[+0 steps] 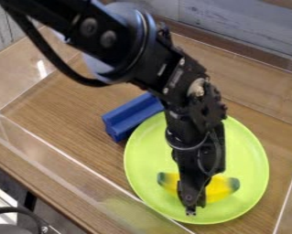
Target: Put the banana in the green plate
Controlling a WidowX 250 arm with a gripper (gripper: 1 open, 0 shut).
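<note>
- Where the green plate [248, 151] lies on the wooden bench [62, 110], the banana [222, 188] is within its rim, toward the near side.
- The pincer [192, 208] reaches down in front of the banana, hiding its middle; whether its fingers are apart or clamped on it, I cannot tell.
- A blue block [132, 117] sits just left of the plate, toward the far side.

Black arm [143, 66], silvery round screws [108, 38]
</note>
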